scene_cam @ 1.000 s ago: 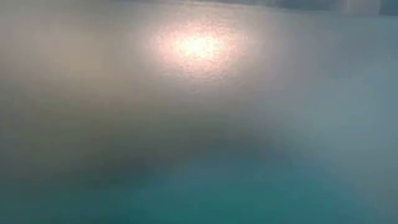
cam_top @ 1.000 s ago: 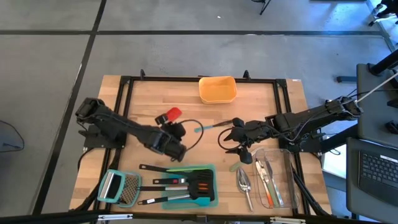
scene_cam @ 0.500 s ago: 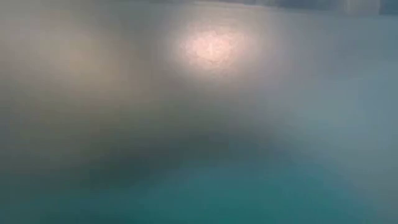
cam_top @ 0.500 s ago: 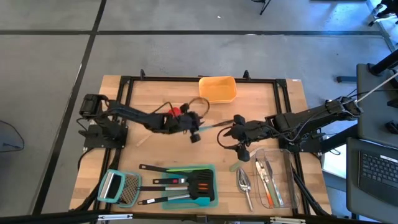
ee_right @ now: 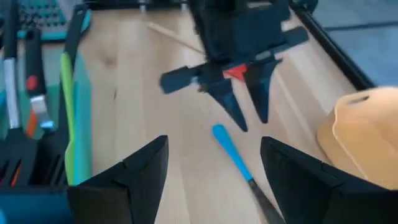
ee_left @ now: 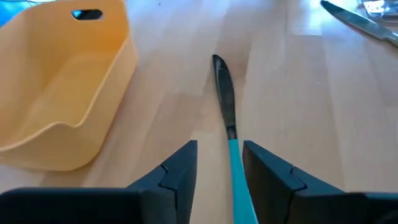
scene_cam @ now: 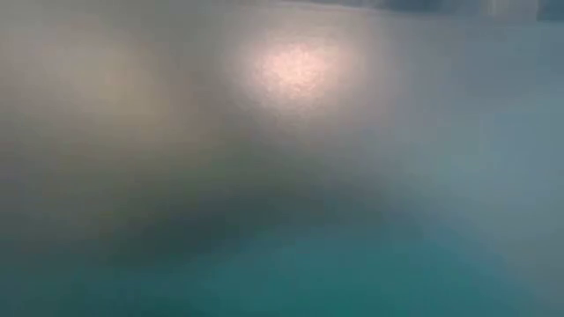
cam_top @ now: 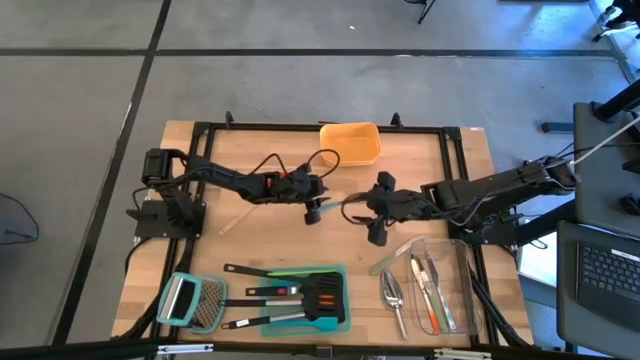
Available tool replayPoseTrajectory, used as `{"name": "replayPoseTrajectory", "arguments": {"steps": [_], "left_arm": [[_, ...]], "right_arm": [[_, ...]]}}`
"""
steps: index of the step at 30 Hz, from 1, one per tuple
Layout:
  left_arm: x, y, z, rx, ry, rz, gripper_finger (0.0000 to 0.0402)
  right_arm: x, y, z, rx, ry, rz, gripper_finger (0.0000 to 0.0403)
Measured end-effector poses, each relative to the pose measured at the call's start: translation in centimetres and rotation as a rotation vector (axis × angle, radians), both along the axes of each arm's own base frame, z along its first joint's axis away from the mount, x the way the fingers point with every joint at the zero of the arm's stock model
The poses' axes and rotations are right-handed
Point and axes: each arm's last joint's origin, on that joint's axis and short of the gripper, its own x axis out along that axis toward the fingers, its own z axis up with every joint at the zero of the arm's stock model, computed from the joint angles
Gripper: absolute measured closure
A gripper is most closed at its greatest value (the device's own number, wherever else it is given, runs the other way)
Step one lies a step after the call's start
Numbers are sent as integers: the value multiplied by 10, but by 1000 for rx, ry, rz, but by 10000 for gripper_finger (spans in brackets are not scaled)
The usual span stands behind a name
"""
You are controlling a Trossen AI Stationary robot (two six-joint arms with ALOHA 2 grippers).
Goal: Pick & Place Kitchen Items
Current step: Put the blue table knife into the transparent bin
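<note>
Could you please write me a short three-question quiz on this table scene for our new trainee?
1. True or false: the left hand straddles the teal-handled utensil without clamping it.
2. Which container lies closest to that utensil? A: orange bin. B: teal tray.
3. Fill in: the right hand has its jaws ____.
Key: 1 true; 2 A; 3 open.

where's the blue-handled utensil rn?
High view: the blue-handled utensil lies mid-table between the left gripper and right gripper, just below the orange container. Left wrist view shows its handle between that gripper's open fingers.
</note>
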Motion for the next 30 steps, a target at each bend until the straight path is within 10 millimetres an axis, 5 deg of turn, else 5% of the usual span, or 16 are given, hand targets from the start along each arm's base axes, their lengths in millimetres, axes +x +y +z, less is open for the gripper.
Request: {"name": "replayPoseTrajectory", "arguments": {"steps": [8, 16, 25, 30], "left_arm": [[3, -3, -3, 23, 1, -53, 276], [11, -4, -32, -40, 30, -66, 276], [10, -10, -35, -76, 42, -67, 276], [10, -14, -35, -78, 50, -79, 276]], "right_arm": [[8, -21, -21, 122, 135, -42, 146], [24, -47, -52, 39, 292, -67, 146], [42, -73, -111, -32, 529, -54, 146], [45, -84, -123, -104, 576, -47, 146]]}}
